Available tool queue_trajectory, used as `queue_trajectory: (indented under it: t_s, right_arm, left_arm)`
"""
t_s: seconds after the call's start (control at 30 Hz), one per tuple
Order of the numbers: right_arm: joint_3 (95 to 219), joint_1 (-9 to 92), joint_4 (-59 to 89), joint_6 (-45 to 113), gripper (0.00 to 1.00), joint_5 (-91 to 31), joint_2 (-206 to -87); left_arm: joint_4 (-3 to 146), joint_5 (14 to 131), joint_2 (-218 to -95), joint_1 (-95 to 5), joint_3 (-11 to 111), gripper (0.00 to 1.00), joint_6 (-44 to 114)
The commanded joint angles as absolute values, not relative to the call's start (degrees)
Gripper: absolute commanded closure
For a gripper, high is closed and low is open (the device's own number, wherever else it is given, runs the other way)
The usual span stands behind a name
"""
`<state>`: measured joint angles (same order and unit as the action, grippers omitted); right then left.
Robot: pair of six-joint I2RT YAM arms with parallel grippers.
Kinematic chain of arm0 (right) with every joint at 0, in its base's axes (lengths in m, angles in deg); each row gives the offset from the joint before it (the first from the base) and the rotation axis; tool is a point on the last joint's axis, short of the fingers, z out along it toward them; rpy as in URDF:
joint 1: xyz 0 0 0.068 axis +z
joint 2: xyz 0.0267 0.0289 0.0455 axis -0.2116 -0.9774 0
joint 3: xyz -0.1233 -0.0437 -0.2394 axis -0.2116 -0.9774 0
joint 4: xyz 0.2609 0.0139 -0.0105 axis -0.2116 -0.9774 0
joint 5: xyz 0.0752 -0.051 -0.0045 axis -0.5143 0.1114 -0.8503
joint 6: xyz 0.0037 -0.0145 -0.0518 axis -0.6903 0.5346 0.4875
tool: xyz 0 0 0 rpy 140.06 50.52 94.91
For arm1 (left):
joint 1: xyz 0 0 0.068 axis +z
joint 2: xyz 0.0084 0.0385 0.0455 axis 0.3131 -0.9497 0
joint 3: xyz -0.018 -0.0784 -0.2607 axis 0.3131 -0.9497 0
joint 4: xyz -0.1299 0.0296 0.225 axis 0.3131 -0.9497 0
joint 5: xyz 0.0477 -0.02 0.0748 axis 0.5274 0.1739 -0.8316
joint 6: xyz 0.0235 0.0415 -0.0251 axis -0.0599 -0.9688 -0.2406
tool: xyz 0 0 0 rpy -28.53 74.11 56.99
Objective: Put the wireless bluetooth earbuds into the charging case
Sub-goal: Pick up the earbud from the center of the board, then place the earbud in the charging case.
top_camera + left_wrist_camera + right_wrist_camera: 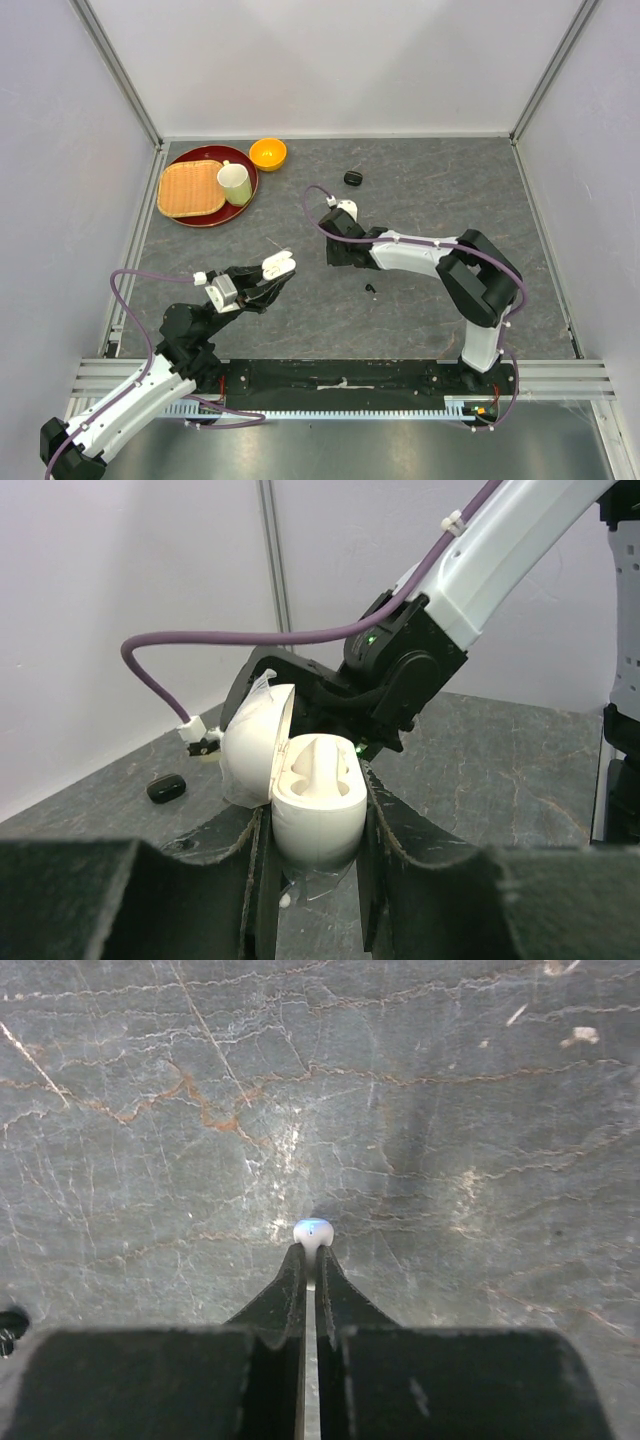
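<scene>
Left wrist view: left gripper (314, 845) clamps the open white case (318, 798), seemingly still empty; right gripper (310, 1260) pinches one white earbud (313, 1231).

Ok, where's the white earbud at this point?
The white earbud is pinched at the fingertips of the right gripper, seen in the right wrist view against the grey table. It is not in the open white case held by the left gripper.

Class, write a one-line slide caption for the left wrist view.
Left tool grips the open white charging case, the right arm close behind, a black case on the table.
</scene>
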<state>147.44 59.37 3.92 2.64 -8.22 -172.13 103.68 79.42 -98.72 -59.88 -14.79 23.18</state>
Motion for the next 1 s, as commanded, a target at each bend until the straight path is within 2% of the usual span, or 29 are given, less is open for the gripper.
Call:
queue_trajectory:
  t_s: [0.0,0.2,0.47,0.77,0.97]
  right_arm:
    - [144.96,59.50,6.81,10.39,0.98,-7.08,-165.03]
    - [138.89,58.45,11.83,18.38,1.00,-11.82,-152.81]
    - [135.63,51.86,10.42,24.81,0.99,-39.04,-138.31]
    - [136.07,51.68,6.12,34.83,0.99,-51.10,-127.76]
    - [135.02,51.68,5.59,38.87,1.00,-54.19,-123.62]
  left_arm:
    - [104.38,78.48,-98.67,-60.00,-14.74,0.98,21.46]
    - [104.02,77.60,-98.06,-60.00,-14.91,0.98,21.19]
    - [103.58,77.43,-98.41,-60.00,-14.65,0.98,20.84]
    - [104.64,78.74,-99.99,-60.00,-14.47,0.98,21.54]
    - [106.04,80.32,-101.66,-60.00,-14.47,0.98,22.51]
